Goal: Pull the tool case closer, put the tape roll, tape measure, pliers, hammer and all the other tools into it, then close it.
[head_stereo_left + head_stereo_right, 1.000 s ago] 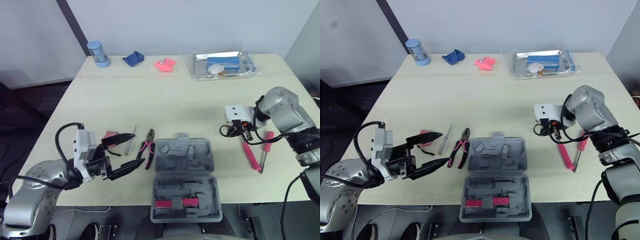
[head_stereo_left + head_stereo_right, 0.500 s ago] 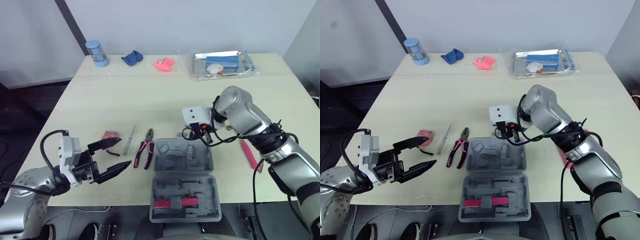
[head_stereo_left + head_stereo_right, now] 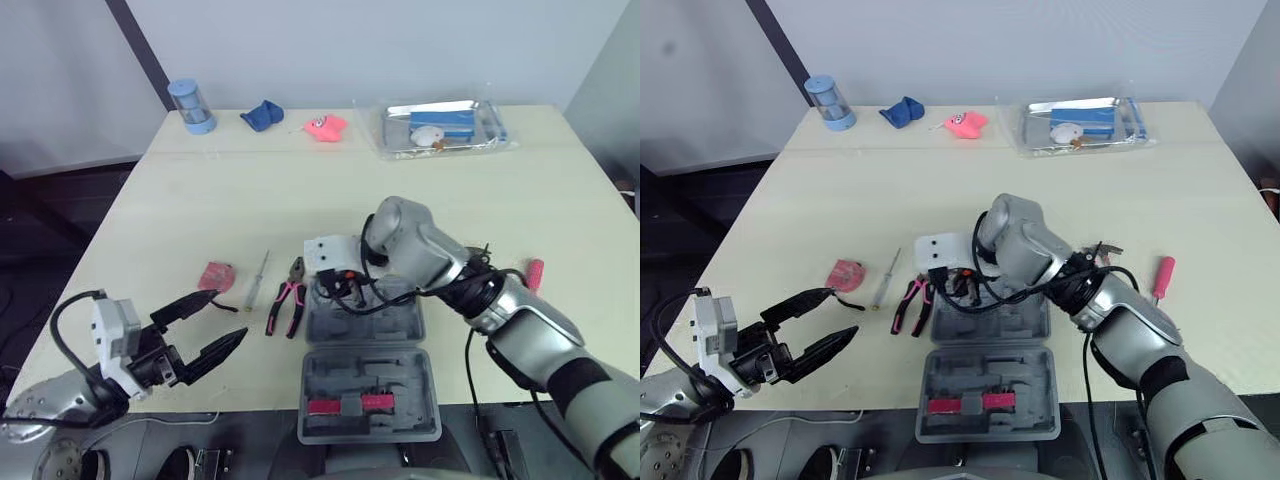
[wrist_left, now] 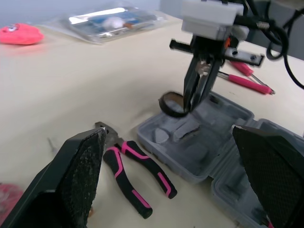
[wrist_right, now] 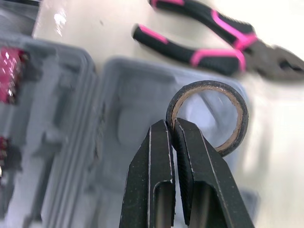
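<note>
The grey tool case (image 3: 385,322) lies open near the table's front edge, with a pink piece (image 3: 345,404) in its near half. My right gripper (image 3: 338,292) hangs over the case's far left corner, shut on the rim of a black tape roll (image 5: 209,116). The roll (image 4: 172,103) hangs just above the moulded tray (image 4: 223,123). Pink-handled pliers (image 3: 288,300) lie left of the case, then a thin screwdriver (image 3: 258,278) and a pink tape measure (image 3: 216,275). My left gripper (image 3: 228,318) is open near the front left, apart from them. A pink-handled screwdriver (image 3: 533,272) lies to the right.
Along the far edge stand a blue cup (image 3: 190,106), a blue cloth (image 3: 263,115), a pink toy (image 3: 328,126) and a clear bag holding a tray (image 3: 445,127). A pink-handled hammer and a pink-handled screwdriver lie beyond the case in the left wrist view.
My right gripper has swept left from the table's right side to above the case's left corner. My left gripper has drawn back toward the front left edge, still open.
</note>
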Available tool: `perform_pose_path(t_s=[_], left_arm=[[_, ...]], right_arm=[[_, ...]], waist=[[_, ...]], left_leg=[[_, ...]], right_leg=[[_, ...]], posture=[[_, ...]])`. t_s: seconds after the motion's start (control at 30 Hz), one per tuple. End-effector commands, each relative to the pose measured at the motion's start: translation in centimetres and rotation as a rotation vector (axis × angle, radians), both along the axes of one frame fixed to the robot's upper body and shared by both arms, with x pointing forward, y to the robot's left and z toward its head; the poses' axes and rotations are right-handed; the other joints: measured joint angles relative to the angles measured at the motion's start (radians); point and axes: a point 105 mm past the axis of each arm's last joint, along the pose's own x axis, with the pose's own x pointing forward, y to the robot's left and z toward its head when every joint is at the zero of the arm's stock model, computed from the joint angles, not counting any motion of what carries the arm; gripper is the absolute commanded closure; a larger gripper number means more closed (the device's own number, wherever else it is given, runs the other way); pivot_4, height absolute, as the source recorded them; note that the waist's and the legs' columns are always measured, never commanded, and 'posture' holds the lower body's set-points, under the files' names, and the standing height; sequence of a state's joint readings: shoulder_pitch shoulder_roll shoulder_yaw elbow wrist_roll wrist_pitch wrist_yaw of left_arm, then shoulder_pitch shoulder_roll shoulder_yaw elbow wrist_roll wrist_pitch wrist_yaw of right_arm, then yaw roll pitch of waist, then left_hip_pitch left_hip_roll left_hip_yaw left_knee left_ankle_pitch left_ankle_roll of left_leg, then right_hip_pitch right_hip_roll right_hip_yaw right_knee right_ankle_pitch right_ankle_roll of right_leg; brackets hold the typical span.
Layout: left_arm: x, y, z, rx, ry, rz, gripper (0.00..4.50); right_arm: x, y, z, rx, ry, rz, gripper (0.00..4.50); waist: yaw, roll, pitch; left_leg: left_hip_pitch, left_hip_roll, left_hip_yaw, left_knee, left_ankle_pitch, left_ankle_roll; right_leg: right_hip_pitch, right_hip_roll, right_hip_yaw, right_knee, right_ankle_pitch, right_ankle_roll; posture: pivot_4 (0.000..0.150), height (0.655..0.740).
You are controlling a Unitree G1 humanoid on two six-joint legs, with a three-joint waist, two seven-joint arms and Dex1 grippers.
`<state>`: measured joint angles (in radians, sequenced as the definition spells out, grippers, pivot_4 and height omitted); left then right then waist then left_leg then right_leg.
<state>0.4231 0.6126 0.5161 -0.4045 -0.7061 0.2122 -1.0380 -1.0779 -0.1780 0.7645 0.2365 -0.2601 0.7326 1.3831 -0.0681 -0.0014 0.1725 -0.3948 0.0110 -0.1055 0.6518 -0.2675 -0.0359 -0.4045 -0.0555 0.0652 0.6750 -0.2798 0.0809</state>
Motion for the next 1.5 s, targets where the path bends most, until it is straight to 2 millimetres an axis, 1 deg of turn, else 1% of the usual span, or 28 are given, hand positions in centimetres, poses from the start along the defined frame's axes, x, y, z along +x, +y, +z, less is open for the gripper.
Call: perform_pose_path(t_s=[0.03, 0.1, 0.23, 0.4, 0.63, 0.8, 0.87, 0.9, 1.0, 1.27, 1.4, 1.5], left_arm=[[-0.3, -0.1, 1.3, 0.014, -0.059, 0.021, 0.00], [-0.4, 0.0, 1.2, 0.015, -0.056, 0.027, 0.00], [-0.6, 0.2, 1.3, 0.017, -0.052, 0.035, 0.00], [-0.6, 0.4, 1.2, 0.019, -0.050, 0.037, 0.00], [-0.6, 0.6, 1.2, 0.020, -0.050, 0.036, 0.00], [-0.4, 0.7, 1.2, 0.017, -0.053, 0.034, 0.00], [-0.4, 0.7, 1.2, 0.017, -0.053, 0.034, 0.00], [-0.4, 0.7, 1.2, 0.016, -0.053, 0.033, 0.00], [-0.4, 0.7, 1.2, 0.015, -0.051, 0.029, 0.00], [-0.3, 0.8, 1.1, 0.017, -0.048, 0.022, 0.00], [-0.3, 0.8, 1.0, 0.019, -0.048, 0.019, 0.00], [-0.2, 0.9, 1.0, 0.021, -0.049, 0.019, 0.00]], right_arm=[[-0.1, 0.8, 0.1, 0.020, -0.019, 0.023, 4.48], [-0.1, 1.1, -0.3, 0.026, -0.019, 0.025, 4.48], [0.8, 1.5, -1.5, 0.029, -0.041, 0.014, 4.48], [1.5, 2.1, -2.0, 0.042, -0.056, 0.001, 4.48], [2.0, 1.9, -2.7, 0.032, -0.062, -0.007, 4.48], [2.2, 1.7, -2.5, 0.031, -0.061, -0.009, 4.48], [2.3, 1.6, -2.5, 0.022, -0.066, -0.006, 3.79], [2.2, 1.5, -2.5, 0.021, -0.060, -0.003, 3.61], [2.0, 1.7, -2.2, 0.034, -0.055, 0.001, 2.16], [2.1, 2.1, -0.8, 0.097, -0.059, -0.017, 2.16], [2.6, 2.7, 0.7, 0.278, -0.018, -0.098, 2.16], [2.8, 2.5, 0.8, 0.391, 0.031, -0.155, 2.16]], waist=[[0.001, 0.000, 0.000], [0.000, 0.000, 0.000], [-0.003, 0.000, 0.000], [-0.004, 0.000, 0.000], [-0.004, 0.000, 0.000], [-0.004, 0.000, 0.000], [-0.004, 0.000, 0.000], [-0.004, 0.000, 0.000], [-0.004, 0.000, 0.000], [-0.004, 0.000, 0.000], [-0.004, 0.000, 0.000], [-0.003, -0.001, 0.000]], left_leg=[[0.000, 0.000, 0.000, 0.000, 0.000, 0.000], [0.000, 0.000, 0.000, 0.000, 0.000, -0.001], [0.000, 0.000, 0.000, 0.000, 0.001, -0.001], [0.000, 0.000, 0.000, 0.000, 0.001, -0.002], [0.000, 0.000, 0.000, 0.000, 0.001, -0.002], [0.000, 0.000, 0.000, 0.000, 0.001, -0.002], [0.000, 0.000, 0.000, 0.000, 0.001, -0.002], [0.000, 0.000, 0.000, 0.000, 0.001, -0.002], [0.000, 0.000, 0.000, 0.000, 0.001, -0.002], [0.000, 0.000, 0.000, 0.000, 0.001, -0.002], [-0.001, 0.000, 0.000, 0.000, 0.001, -0.002], [-0.001, 0.000, 0.000, -0.001, 0.001, -0.002]], right_leg=[[0.000, 0.000, 0.000, 0.000, 0.000, 0.000], [0.000, 0.000, 0.000, 0.001, 0.000, 0.000], [-0.001, 0.000, 0.000, 0.003, 0.000, 0.000], [-0.002, 0.001, 0.000, 0.003, 0.000, -0.001], [-0.003, 0.001, 0.000, 0.003, 0.000, -0.001], [-0.003, 0.001, 0.000, 0.003, 0.000, -0.001], [-0.003, 0.001, 0.000, 0.003, 0.000, -0.001], [-0.003, 0.001, 0.000, 0.003, 0.000, -0.001], [-0.003, 0.001, 0.000, 0.003, 0.000, -0.001], [-0.003, 0.001, 0.000, 0.003, 0.000, -0.001], [-0.003, 0.001, 0.000, 0.003, 0.000, -0.001], [-0.003, 0.001, 0.000, 0.003, 0.000, -0.001]], posture=[[0.150, 0.7400], [0.150, 0.7400], [0.150, 0.7400], [0.150, 0.7400], [0.150, 0.7400], [0.150, 0.7400], [0.150, 0.7400], [0.150, 0.7400], [0.150, 0.7400], [0.150, 0.7400], [0.150, 0.7400], [0.150, 0.7400]])
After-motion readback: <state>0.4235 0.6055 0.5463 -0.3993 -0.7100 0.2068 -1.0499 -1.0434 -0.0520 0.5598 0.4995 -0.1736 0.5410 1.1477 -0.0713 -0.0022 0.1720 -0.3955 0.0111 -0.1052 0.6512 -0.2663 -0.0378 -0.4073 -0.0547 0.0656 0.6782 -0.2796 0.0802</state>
